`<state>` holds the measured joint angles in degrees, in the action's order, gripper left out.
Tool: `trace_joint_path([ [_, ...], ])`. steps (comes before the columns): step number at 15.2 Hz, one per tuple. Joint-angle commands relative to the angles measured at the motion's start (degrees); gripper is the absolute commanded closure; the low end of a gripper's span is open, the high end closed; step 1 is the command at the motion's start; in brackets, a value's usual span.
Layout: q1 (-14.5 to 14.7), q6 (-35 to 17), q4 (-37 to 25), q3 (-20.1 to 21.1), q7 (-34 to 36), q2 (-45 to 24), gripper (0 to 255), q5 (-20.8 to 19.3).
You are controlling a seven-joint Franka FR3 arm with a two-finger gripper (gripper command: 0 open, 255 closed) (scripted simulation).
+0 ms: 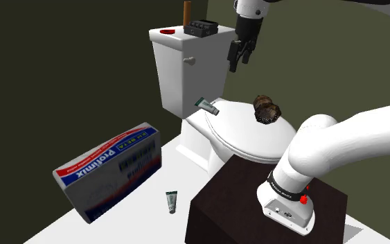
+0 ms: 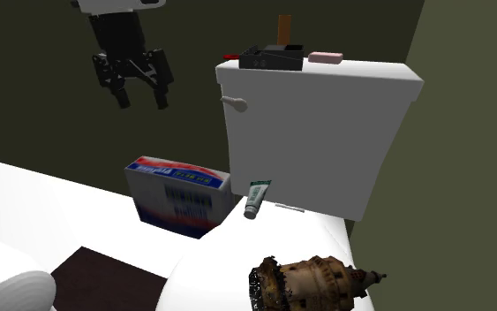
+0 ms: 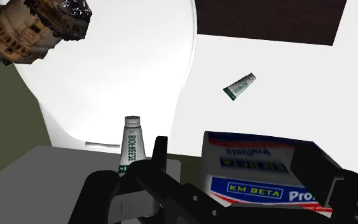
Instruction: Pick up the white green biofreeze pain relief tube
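**Tube not yet grasped**

The hand (image 1: 239, 61), fingers spread wide and empty, hangs in the air beside the toilet tank (image 1: 176, 69). The white-and-green tube (image 1: 206, 105) lies on the toilet lid (image 1: 242, 138), close under the tank. The descent, grasp and lift are all left to do.

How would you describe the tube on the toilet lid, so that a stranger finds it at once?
Find the white toilet; on its closed lid, close to the tank, lies a small white and green tube. A similar tube lies on the floor near the blue and red box, and the lid's other thing is a brown lump.
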<state>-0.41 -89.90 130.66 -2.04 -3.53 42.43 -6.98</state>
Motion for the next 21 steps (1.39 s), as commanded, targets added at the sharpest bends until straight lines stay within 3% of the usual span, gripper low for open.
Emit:
trace_joint_path([
  [1, 0.0, 0.0, 0.0, 0.0, 0.0, 0.0, 0, 0.0],
  [11, -1.6, -19.7, 8.1, -5.2, -3.6, -10.4, 0, -4.2],
  [21, -3.0, -38.9, 8.0, -10.2, -7.2, -28.3, 0, -6.5],
])
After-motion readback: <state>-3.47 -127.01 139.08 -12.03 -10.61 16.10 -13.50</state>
